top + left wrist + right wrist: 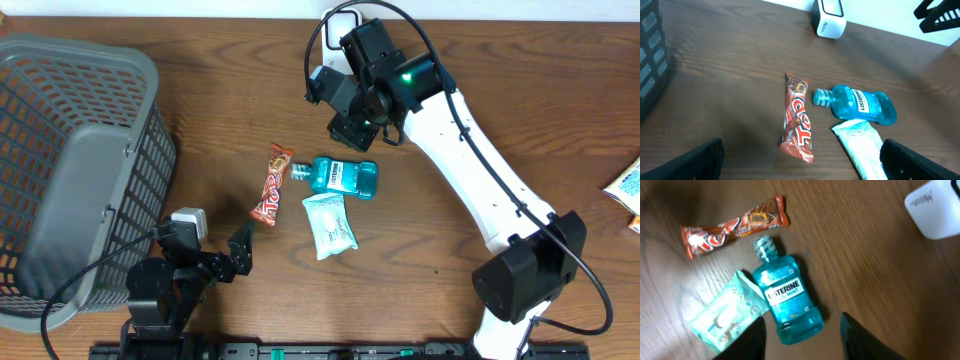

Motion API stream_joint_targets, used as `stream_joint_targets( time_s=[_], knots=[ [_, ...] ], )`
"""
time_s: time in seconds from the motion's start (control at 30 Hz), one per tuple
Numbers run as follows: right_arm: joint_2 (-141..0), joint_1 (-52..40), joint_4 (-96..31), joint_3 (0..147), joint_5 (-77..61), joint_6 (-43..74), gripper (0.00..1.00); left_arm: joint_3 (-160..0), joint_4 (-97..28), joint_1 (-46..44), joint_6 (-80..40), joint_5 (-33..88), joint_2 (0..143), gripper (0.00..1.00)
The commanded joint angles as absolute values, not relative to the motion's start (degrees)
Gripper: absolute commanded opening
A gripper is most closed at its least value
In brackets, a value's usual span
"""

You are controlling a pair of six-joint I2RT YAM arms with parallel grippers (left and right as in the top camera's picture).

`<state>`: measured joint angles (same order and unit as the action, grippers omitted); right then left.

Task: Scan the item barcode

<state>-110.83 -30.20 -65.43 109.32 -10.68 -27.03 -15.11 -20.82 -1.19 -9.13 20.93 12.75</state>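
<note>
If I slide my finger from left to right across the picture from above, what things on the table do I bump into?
basket → candy bar → mouthwash bottle → box at the right edge

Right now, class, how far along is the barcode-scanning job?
Done: nothing visibly; the red candy bar, blue plastic mouthwash bottle and white-green pouch all lie on the wooden table. In hand: the right end effector hovers open over the bottle, empty. Remaining: grasping an item, showing it to the white boxy scanner.
</note>
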Motion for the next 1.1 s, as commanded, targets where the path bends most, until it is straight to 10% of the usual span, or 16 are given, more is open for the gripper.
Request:
stream_joint_targets(
  time_s=[0.0, 0.17, 0.83, 1.07],
  knots=[
    [-109.8, -30.5, -66.5, 109.2, -12.8, -26.4, 0.56, -15.2, -20.8, -1.3, -8.6, 21.4, 12.5, 1.00],
    [-109.8, -33.2, -58.5, 97.4, -13.4, -30.8, 0.99, -15.2, -20.8, -1.3, -8.6, 21.4, 12.5, 0.99],
    [-120.6, -47.9, -26.0, 75.2, 22.9, -26.6, 0.98, -15.2, -20.8, -1.3, -8.6, 21.4, 12.5, 0.99],
    [-123.7, -46.2, -34.4, 75.3, 11.9, -22.5, 0.73, -15.2, -20.8, -1.3, -8.6, 21.4, 12.5, 0.99]
  ],
)
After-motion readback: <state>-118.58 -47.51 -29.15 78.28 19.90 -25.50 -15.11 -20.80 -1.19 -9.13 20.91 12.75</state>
